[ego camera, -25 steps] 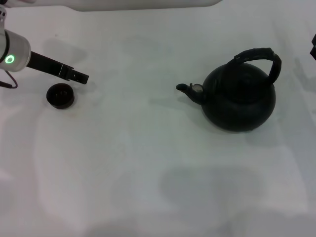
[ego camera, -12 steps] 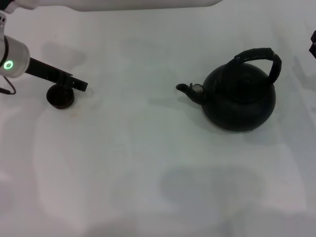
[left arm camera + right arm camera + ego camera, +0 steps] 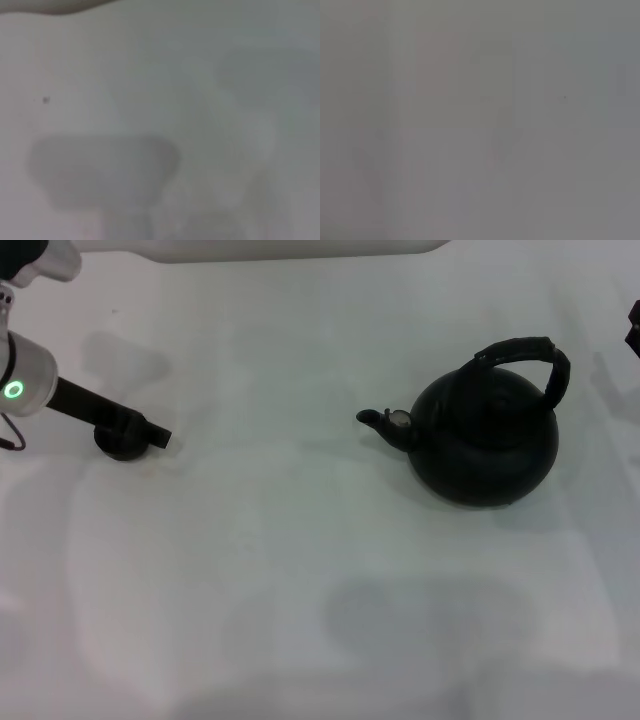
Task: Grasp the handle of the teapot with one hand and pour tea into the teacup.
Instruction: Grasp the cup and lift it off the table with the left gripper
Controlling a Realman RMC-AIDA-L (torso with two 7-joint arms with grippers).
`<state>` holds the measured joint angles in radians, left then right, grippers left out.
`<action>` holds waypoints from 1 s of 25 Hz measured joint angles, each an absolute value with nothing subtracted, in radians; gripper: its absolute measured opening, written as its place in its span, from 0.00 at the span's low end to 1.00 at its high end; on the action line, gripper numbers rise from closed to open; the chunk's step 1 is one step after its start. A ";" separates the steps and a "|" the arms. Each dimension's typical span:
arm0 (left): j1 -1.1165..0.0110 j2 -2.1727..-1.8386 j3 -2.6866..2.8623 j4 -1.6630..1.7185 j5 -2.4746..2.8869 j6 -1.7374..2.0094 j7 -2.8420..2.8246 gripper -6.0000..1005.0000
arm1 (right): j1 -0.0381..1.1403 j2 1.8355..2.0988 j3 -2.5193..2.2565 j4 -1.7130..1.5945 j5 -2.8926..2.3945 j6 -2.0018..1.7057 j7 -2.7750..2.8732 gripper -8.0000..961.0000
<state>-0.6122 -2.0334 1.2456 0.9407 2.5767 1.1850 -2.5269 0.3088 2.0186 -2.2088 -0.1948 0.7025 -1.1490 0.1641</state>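
Note:
The black teapot [image 3: 487, 440] stands right of centre on the white table, its silver-ringed spout [image 3: 397, 421] pointing left. Its ribbed arched handle [image 3: 527, 354] rises over its top, and nothing touches it. The tiny black teacup [image 3: 115, 445] sits at the far left, mostly hidden under my left gripper [image 3: 158, 436], which reaches in from the left and lies over or against the cup. Only a dark bit of my right gripper [image 3: 635, 328] shows at the right edge, apart from the teapot. The wrist views show only blurred table surface.
The white table [image 3: 300, 570] stretches between cup and teapot with faint shadows on it. The left arm's silver wrist with a green light [image 3: 14, 390] is at the left edge.
My left gripper has come down and toward the front, from just behind the teacup to over it, now covering most of the cup. The teapot has not moved.

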 joint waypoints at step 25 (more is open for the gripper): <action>-0.600 -2.048 1.232 1.025 2.590 1.220 -2.552 0.70 | 0.308 2.020 -2.210 -0.197 0.703 -1.148 0.165 0.89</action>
<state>-0.6003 -2.0481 1.2316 1.0246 2.5903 1.2198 -2.5524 0.3082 2.0202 -2.2104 -0.1969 0.7026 -1.1480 0.1647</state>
